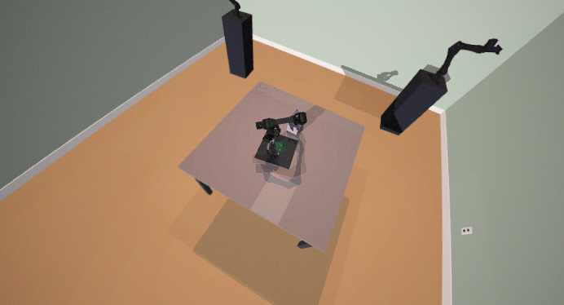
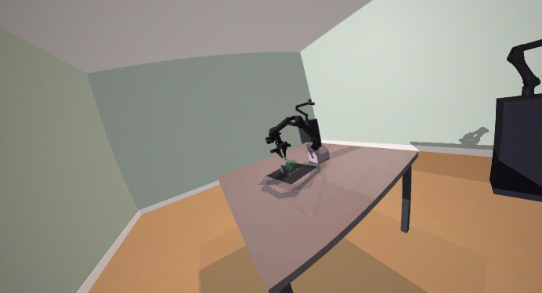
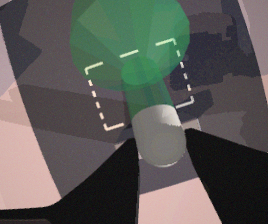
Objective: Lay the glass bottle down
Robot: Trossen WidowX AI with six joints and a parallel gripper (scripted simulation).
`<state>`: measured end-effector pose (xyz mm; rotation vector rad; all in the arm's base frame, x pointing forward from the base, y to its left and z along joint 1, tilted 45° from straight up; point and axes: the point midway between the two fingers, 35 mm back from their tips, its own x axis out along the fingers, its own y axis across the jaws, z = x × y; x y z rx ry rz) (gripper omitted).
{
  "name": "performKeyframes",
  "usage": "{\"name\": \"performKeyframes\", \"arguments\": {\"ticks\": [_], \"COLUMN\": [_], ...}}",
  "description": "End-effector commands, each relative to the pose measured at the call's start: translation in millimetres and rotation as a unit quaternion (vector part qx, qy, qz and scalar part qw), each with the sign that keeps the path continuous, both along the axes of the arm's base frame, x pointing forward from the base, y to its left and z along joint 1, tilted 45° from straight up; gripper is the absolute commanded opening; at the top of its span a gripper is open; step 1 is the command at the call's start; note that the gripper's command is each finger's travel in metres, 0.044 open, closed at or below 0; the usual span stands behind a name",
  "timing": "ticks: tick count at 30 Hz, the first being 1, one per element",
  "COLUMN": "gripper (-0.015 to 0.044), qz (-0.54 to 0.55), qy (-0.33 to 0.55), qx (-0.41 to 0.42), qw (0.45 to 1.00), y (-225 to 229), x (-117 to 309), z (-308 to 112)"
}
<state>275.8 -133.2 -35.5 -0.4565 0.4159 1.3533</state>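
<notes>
Carefully, the end effector (image 1: 270, 146) (image 2: 283, 157) (image 3: 161, 140) grips the green glass bottle (image 1: 280, 146) (image 2: 290, 165) (image 3: 130, 37) by its pale neck end, presumably so the body can tilt down toward the dashed outline (image 3: 96, 97) on the dark mat (image 1: 288, 161) (image 2: 290, 179) (image 3: 40, 135).

two dark pedestals (image 1: 240, 44) (image 1: 413, 103) beyond table; wall outlet (image 1: 466, 231) at right.
</notes>
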Motion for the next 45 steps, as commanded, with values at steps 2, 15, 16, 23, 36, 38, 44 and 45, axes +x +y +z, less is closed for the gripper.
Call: {"name": "performKeyframes", "arguments": {"ticks": [2,15,16,23,36,38,44,45], "gripper": [0.0109,0.0109,0.0109,0.0109,0.0109,0.0109,0.0109,0.0109], "qz": [0.001,-0.001,-0.001,-0.001,-0.002,-0.002,-0.001,-0.001], "qy": [-0.001,0.0,0.0,-0.001,-0.001,-0.001,-0.002,-0.002], "qx": [-0.001,0.0,0.0,-0.001,-0.001,-0.001,-0.001,-0.001], "qw": [1.0,1.0,1.0,1.0,1.0,1.0,1.0,1.0], "y": [-1,-3,-3,-3,-3,-3,-3,-3], "x": [2,4,4,6,7,7,8,8], "z": [-9,-25,-27,-35,-42,-44,-47,-48]}}
